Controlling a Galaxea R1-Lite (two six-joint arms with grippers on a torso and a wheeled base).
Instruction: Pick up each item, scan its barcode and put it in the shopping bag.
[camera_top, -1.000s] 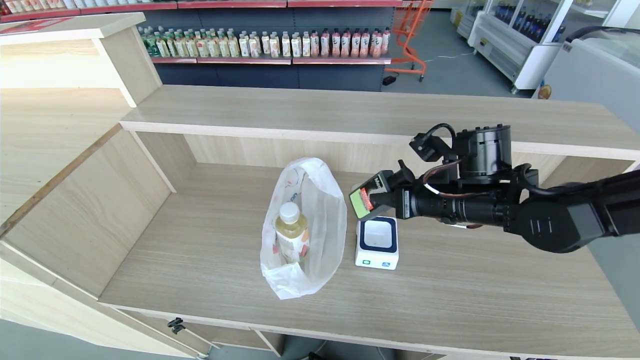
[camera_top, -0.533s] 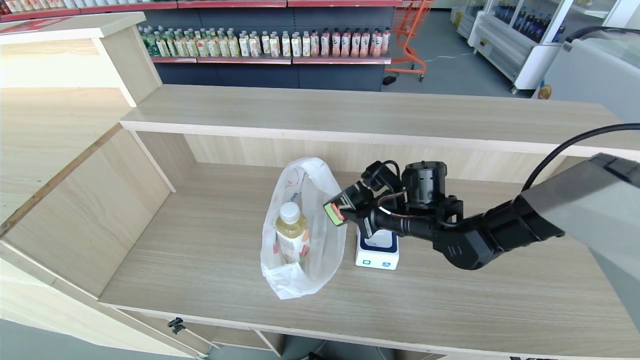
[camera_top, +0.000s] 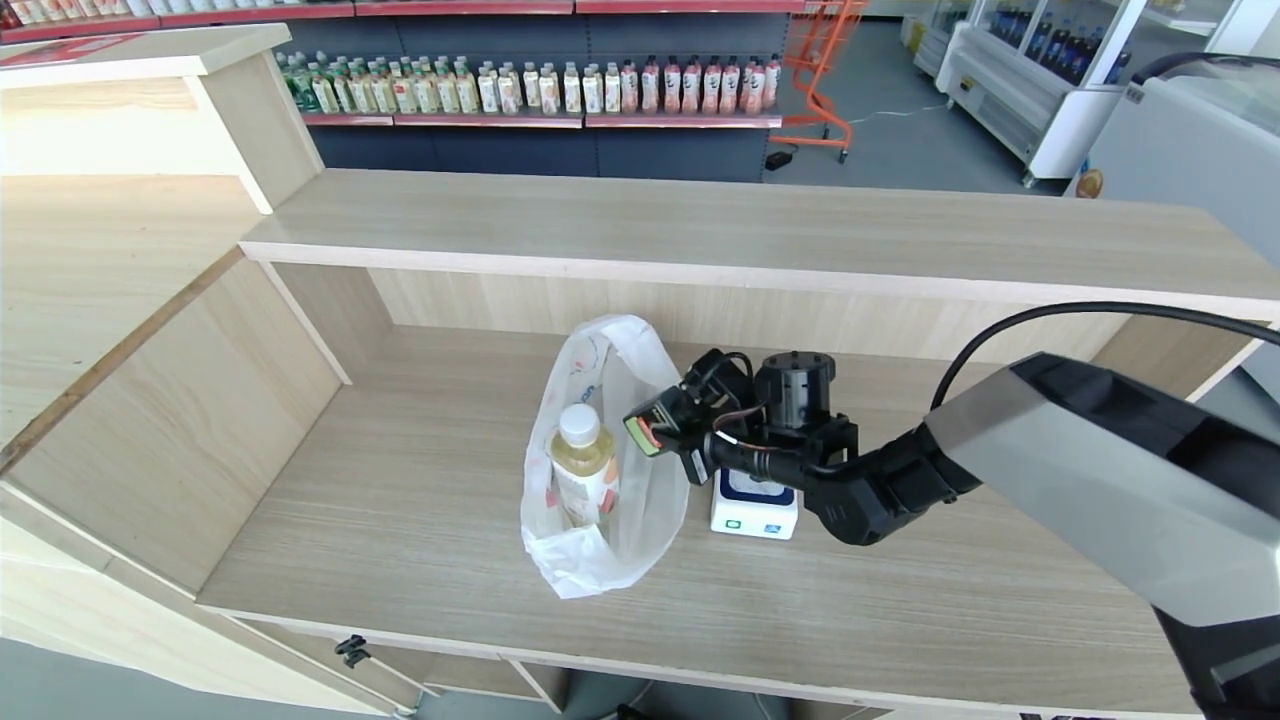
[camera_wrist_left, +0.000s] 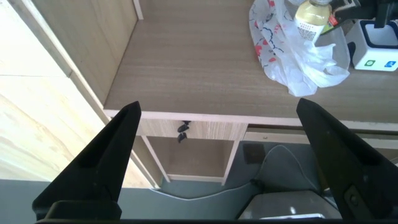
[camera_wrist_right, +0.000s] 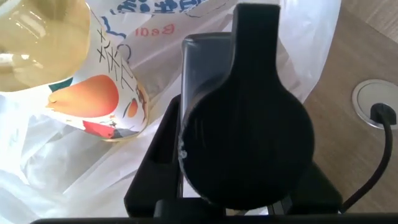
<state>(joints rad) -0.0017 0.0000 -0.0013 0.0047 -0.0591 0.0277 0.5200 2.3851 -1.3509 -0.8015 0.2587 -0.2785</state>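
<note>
Our right claw (camera_top: 652, 428), clamped on a small green pack (camera_top: 637, 438), hangs at the rim of the bag (camera_top: 658, 490), 9 o'clock from the scanner (camera_top: 755, 513). We judge bagging underway; next, lower inside and release.

White shopping bag (camera_top: 650, 500) with red-and-blue print; bottle (camera_top: 582, 460) white-capped, pale yellow; item (camera_top: 638, 436) green, red; scanner (camera_top: 755, 515) white, navy-rimmed; table (camera_top: 900, 590) pale wood grain.

right end effector (camera_top: 657, 432) with green packet (camera_top: 637, 435) lower, leftward, now at shopping bag (camera_top: 648, 500)
</note>
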